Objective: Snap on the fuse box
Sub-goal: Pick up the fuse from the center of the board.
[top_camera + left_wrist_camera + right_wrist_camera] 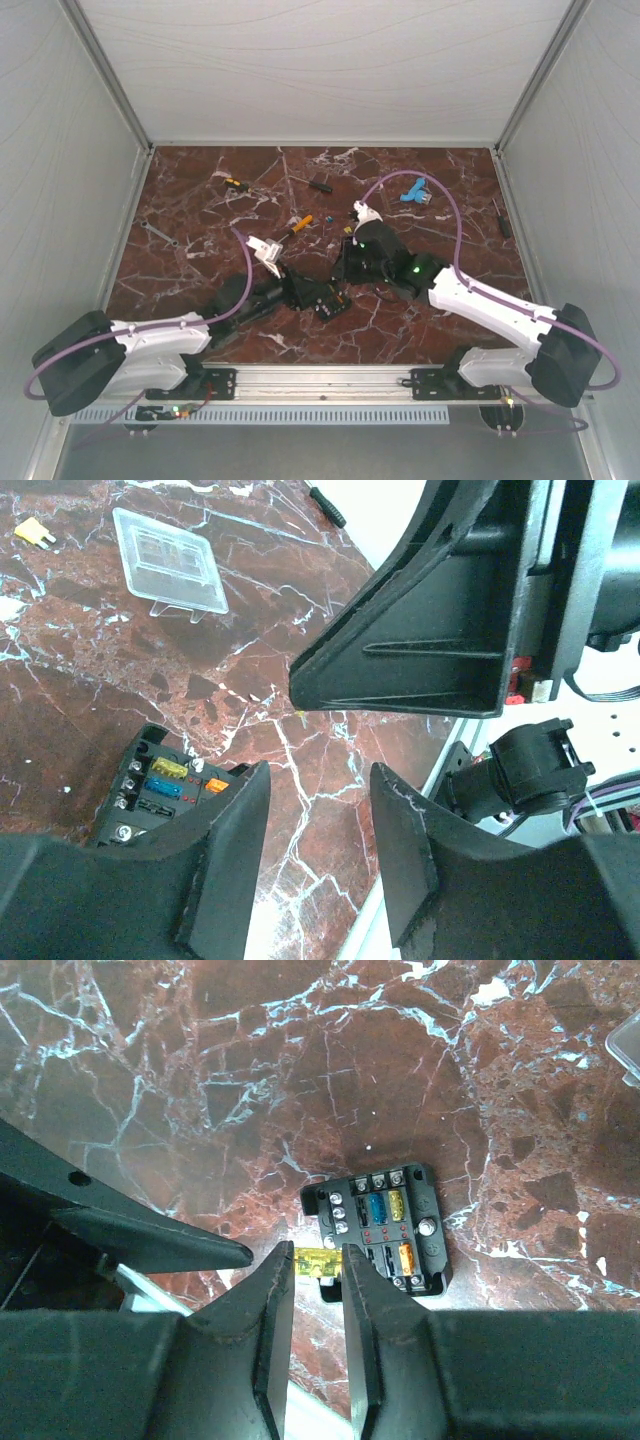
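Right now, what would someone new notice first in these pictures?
The open fuse box sits in the middle of the dark red marble table, showing bright yellow, blue and orange fuses. The right gripper pinches a small yellow fuse just beside it, while the left gripper stands open close by. The clear lid lies apart, farther out.

Top camera high, rearward, facing down; wrist cameras low, close, both showing fuse box (378, 1228).
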